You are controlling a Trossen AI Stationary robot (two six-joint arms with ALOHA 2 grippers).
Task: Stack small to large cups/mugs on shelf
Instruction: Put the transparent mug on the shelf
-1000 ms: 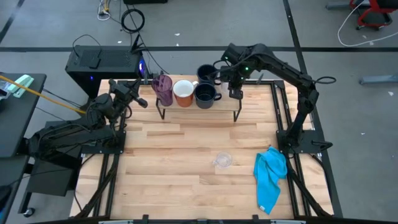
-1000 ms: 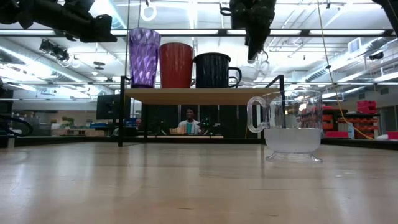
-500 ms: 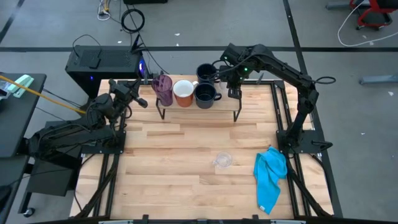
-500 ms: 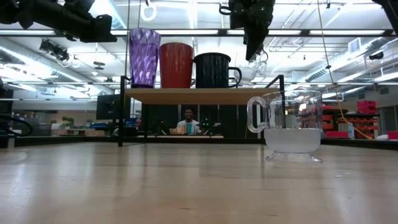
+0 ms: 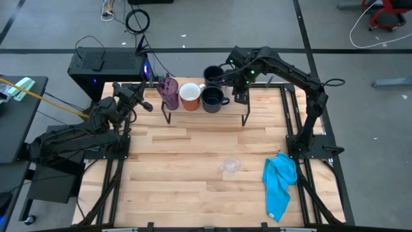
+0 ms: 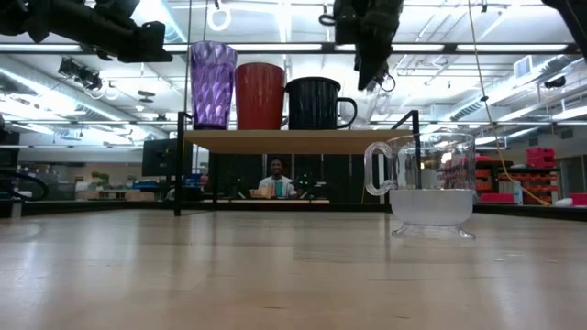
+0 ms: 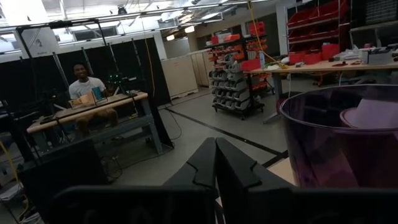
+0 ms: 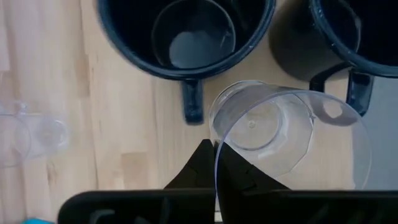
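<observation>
The shelf [image 5: 206, 111] stands at the table's far side. On it stand the purple tumbler [image 5: 169, 92], the white-and-orange mug [image 5: 190, 96] and a dark mug [image 5: 212, 98]. A second dark mug [image 5: 214, 75] stands just behind that one. My right gripper [image 5: 239, 94] is above the shelf's right part, beside the dark mugs' handles, shut on a small clear glass [image 8: 286, 130]. A clear handled glass [image 5: 230, 166] stands on the table. My left gripper [image 5: 147, 104] is shut and empty, left of the tumbler [image 7: 348, 143]. My right gripper holds the clear glass by its rim [image 8: 216, 152]. The wall is pinched between the two fingers, one inside the mouth and one outside. The fingers point down from above. The glass hangs below them, mouth up and tilted, clear of the shelf and the mugs.
A blue cloth [image 5: 280, 183] lies at the table's near right. The clear handled glass stands in front of the shelf in the low view [image 6: 426, 183]. A person sits at a desk in the room beyond the table [image 6: 275, 179].
My right gripper has gone slightly toward the table's left, nearer the dark mugs, with the clear glass still in its hold.
</observation>
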